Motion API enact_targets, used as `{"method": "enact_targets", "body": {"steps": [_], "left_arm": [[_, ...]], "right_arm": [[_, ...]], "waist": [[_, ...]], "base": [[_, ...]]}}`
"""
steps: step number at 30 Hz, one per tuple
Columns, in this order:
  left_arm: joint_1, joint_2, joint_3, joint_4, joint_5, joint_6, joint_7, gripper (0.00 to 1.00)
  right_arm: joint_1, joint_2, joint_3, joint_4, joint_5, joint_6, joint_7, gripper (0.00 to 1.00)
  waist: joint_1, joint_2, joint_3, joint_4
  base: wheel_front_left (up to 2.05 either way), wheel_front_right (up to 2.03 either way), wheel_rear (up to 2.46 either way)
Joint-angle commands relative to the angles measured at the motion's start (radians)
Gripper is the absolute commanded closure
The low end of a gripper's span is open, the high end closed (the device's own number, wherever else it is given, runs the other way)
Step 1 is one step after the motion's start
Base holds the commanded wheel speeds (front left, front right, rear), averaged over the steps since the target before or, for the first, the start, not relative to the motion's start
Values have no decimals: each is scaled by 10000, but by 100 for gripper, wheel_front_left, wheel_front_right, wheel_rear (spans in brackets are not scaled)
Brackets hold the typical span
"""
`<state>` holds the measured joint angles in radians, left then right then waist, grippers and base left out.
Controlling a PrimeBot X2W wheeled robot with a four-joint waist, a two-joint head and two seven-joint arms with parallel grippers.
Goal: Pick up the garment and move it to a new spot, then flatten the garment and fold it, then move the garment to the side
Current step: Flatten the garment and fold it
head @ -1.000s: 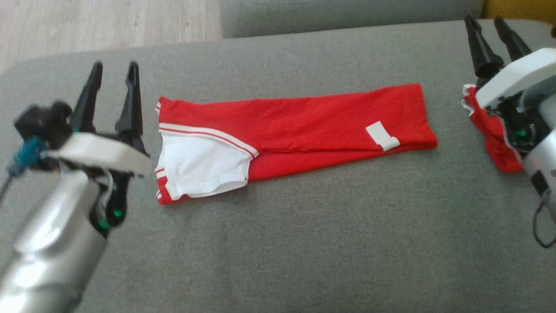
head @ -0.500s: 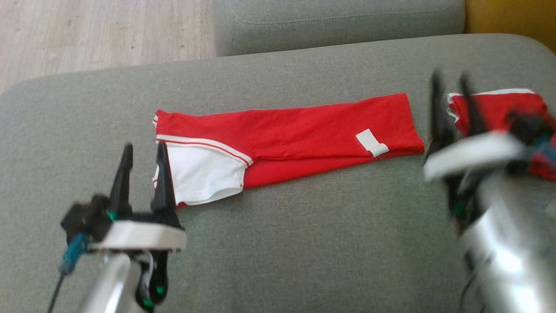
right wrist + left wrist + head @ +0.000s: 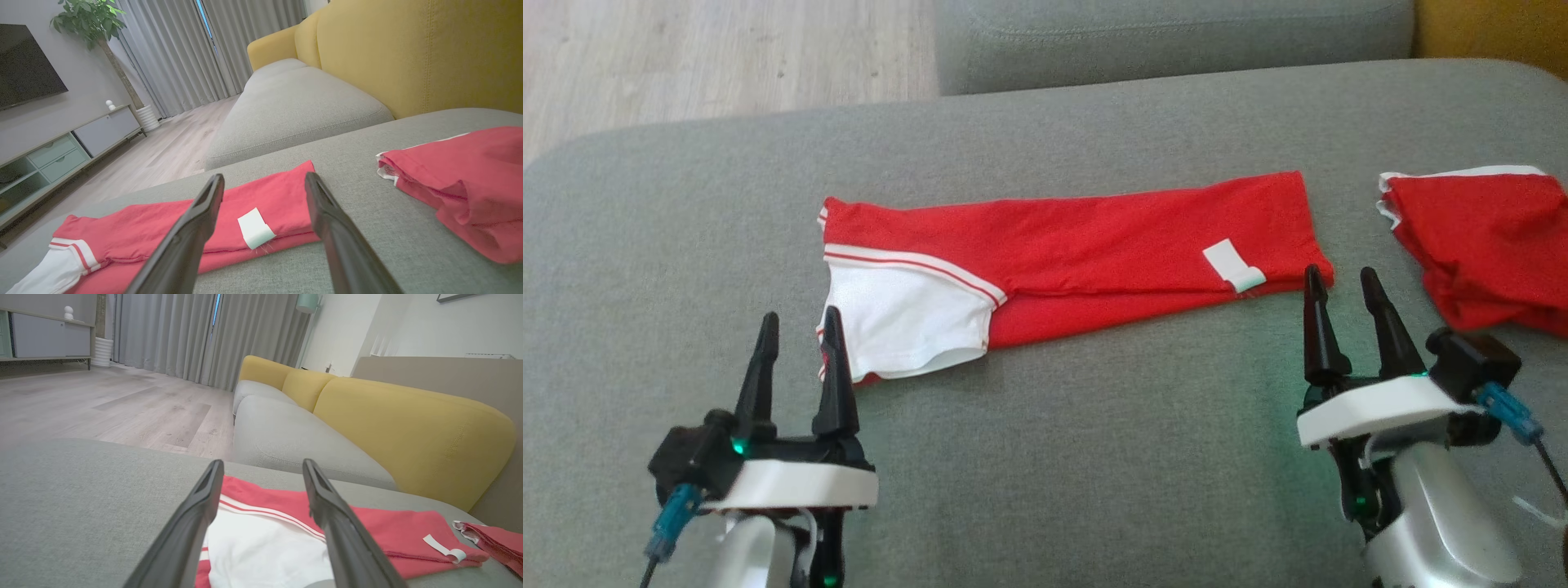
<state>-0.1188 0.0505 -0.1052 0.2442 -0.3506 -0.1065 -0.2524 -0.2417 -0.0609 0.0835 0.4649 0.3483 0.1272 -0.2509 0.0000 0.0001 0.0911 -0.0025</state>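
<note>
Left tool and right tool, both spread, face the garment; pinching only one layer could undo its fold.

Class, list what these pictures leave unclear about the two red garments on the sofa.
- Second garment: head view, cut off by the right edge.
- Folded garment, white end: left wrist view, partly behind the left hand and cut by the bottom edge.
- White label: head view, too small to read.
</note>
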Motion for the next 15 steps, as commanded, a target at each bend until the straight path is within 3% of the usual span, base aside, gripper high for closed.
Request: {"method": "enact_targets", "body": {"steps": [1,7,15], "left_arm": [[-537,50,409,-276,121,-77,-93,0],[-816,8,316,-204,264,-173,-93,0],[-1146,0,-83,-168,86,-220,-93,0]], "right_arm": [[-658,93,124,-142,-165,35,-108,0],[-1523,97,-570,826,-331,35,145,0],[-3031,-3,-2262,3409,-830,35,751,0]], "waist": [[0,-1,147,107],[0,-1,552,365],[0,-1,1114,843]], "base": [[0,0,0],[0,0,0],[0,0,0]]}}
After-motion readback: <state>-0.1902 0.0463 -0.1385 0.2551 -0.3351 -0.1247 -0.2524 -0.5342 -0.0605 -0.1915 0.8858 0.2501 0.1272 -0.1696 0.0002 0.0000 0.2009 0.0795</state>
